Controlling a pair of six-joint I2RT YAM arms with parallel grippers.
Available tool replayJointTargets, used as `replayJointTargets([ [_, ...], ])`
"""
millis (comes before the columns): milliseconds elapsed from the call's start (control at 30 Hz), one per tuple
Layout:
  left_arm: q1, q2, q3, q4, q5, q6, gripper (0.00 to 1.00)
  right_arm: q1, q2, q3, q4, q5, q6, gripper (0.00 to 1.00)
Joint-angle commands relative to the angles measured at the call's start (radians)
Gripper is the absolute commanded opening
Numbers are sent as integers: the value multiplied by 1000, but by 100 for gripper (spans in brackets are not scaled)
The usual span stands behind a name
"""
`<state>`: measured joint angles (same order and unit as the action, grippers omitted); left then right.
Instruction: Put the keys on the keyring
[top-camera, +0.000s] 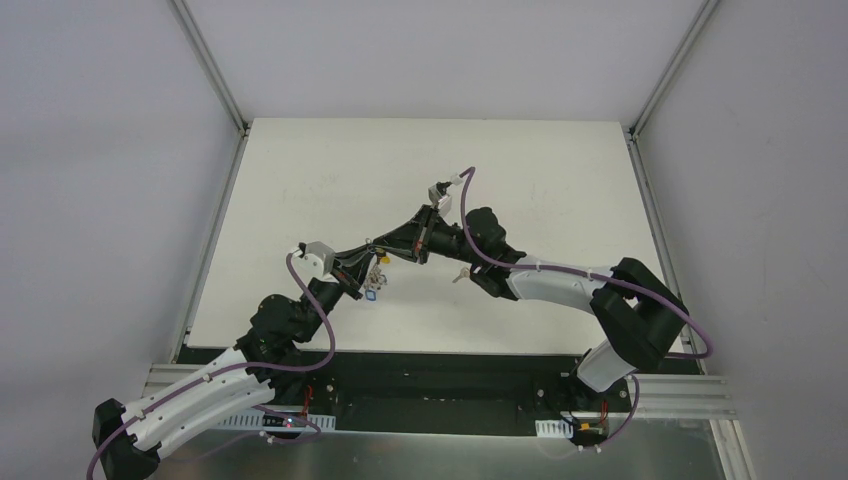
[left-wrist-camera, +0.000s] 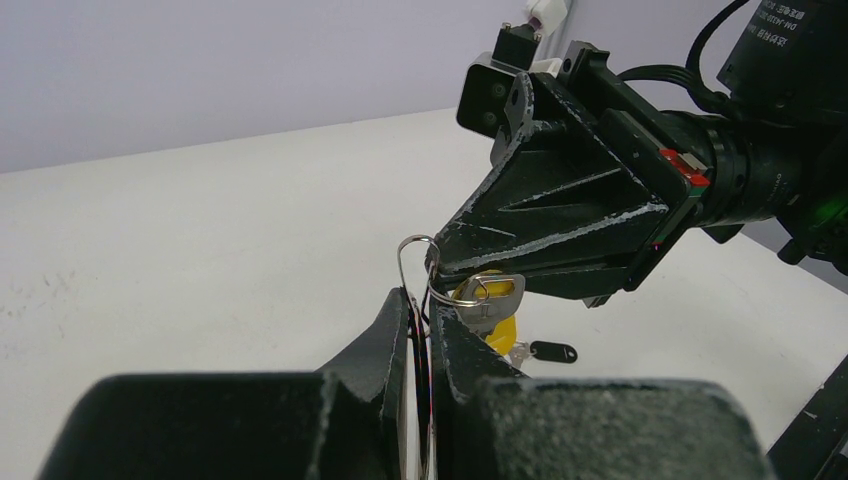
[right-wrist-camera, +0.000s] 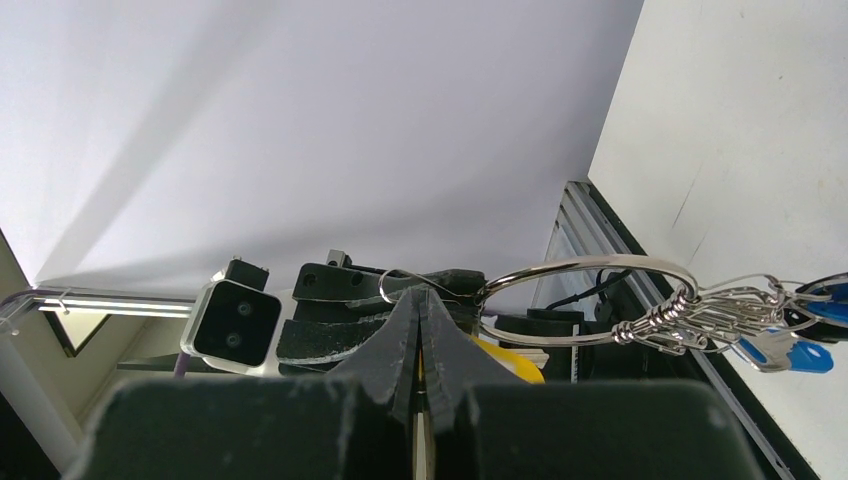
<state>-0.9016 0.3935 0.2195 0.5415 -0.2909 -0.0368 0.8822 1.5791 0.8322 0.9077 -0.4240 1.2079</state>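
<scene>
Both grippers meet at the keyring (right-wrist-camera: 600, 261), which is held up off the table (left-wrist-camera: 200, 230). On the left gripper (left-wrist-camera: 422, 322) the jaws are closed on the ring's wire, which runs up between the fingers and loops over just above the tips. On the right gripper (left-wrist-camera: 440, 262) the jaws are also closed, with the tips touching the ring from the opposite side. We cannot tell what, if anything, they pinch.

The yellow-headed key (left-wrist-camera: 497, 328) hangs just below the ring, with a silver key (left-wrist-camera: 492, 292) overlapping it. Whether either is fully threaded we cannot tell.

The black-headed key (left-wrist-camera: 552, 352) lies flat on the table below and beyond the ring, on the right arm's side, long axis pointing roughly away from the ring. We judge it the next pickup, with the right arm nearer. The bunch of keys and tags (right-wrist-camera: 740, 315) hangs from the ring's far end.
</scene>
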Motion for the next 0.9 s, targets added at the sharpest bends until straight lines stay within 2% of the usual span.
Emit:
replayJointTargets([
  [0,-1,-4,1,74,42,-1,0,12,-1,42,70,33,-1,0],
  [433,-1,-23,-5,74,146,-19,0,-13,-29,52,76,38,-20,0],
  [867,-3,-3,-5,74,143,-18,0,-31,-75,46,74,31,-32,0],
])
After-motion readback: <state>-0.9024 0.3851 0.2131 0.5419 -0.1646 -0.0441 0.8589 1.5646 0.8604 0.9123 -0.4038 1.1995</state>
